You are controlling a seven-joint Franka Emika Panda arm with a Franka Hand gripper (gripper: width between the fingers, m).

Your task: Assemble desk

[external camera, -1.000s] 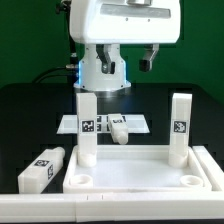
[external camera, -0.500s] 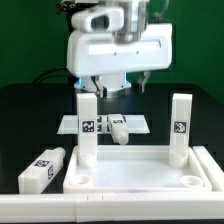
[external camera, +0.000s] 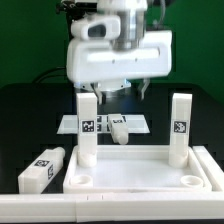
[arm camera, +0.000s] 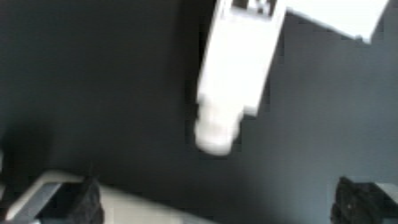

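The white desk tabletop lies flat at the front, its round corner sockets facing up. Two tagged legs stand upright in its far corners, one on the exterior view's left and one on its right. A third leg lies on the marker board behind the tabletop. It shows blurred in the wrist view. A fourth leg lies to the left of the tabletop. My gripper hangs open and empty above the lying third leg. In the wrist view its dark fingertips stand wide apart.
The table surface is black. A white ledge runs along the front edge, touching the tabletop's front side. The two upright legs flank the lying leg on both sides.
The arm has swung forward and down over the marker board, and the hand now hangs lower above the lying leg. No part has moved.
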